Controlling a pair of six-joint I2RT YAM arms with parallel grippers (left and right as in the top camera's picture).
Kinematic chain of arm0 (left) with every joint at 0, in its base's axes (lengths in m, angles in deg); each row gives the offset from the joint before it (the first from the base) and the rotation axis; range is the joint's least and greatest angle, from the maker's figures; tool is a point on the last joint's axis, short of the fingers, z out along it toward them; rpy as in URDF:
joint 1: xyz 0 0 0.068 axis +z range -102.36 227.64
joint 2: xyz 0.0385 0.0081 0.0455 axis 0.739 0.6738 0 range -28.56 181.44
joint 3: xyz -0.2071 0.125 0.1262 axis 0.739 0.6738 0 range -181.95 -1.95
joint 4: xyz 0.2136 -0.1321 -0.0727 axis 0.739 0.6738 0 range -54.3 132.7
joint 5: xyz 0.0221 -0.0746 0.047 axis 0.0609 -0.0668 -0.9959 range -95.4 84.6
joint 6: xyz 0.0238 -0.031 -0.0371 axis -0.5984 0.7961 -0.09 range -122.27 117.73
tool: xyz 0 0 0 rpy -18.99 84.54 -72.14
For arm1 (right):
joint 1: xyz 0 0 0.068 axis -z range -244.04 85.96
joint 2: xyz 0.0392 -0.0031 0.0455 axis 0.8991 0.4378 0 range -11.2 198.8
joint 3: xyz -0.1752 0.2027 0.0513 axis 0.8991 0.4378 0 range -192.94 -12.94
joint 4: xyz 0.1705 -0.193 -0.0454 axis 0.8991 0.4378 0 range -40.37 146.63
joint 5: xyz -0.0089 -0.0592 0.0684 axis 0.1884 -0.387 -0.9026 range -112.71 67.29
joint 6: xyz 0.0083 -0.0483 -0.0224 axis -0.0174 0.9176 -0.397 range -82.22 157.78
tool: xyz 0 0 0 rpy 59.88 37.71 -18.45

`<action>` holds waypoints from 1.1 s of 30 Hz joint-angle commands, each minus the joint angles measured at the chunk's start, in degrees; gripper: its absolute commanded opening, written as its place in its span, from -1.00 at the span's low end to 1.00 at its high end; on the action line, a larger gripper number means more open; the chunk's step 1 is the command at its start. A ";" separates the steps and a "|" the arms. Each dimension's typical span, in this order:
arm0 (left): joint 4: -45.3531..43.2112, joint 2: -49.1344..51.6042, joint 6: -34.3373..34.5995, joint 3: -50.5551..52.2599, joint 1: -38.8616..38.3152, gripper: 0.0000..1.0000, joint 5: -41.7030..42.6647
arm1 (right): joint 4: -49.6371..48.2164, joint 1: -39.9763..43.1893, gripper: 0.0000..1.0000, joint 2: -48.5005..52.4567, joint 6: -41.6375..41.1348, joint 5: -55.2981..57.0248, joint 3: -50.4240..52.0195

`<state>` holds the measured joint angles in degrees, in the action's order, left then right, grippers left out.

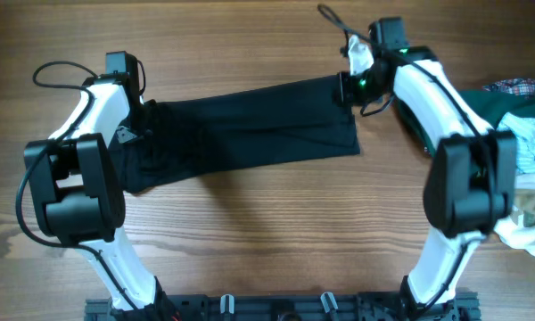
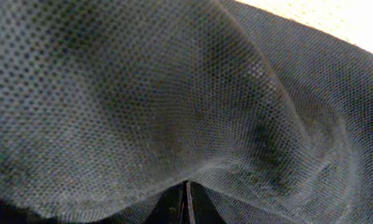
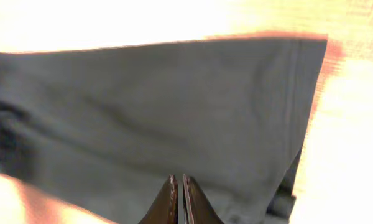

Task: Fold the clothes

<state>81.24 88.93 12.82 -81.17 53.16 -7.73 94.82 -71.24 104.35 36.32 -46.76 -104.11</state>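
Your black polo shirt (image 1: pixel 250 134) lies stretched as long band across wooden table (image 1: pixel 250 232), between both arms. Right gripper (image 3: pixel 179 180) pinched together empty above shirt's end. Left gripper (image 2: pixel 186 190) smothered in cloth, seemingly clamped on it.

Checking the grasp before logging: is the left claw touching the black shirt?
Touching. The left wrist view shows the black shirt bunched directly onto the left claw, whose closed tips vanish into the fabric, no gap.
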 commanded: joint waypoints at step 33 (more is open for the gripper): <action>11.76 -3.41 -4.26 -8.63 -0.55 -0.80 0.39 | -18.25 5.16 -0.77 -8.66 -12.02 1.44 16.00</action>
<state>90.33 88.56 9.54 -84.36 52.83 -8.15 76.63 -67.00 103.82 22.79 -42.22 -86.78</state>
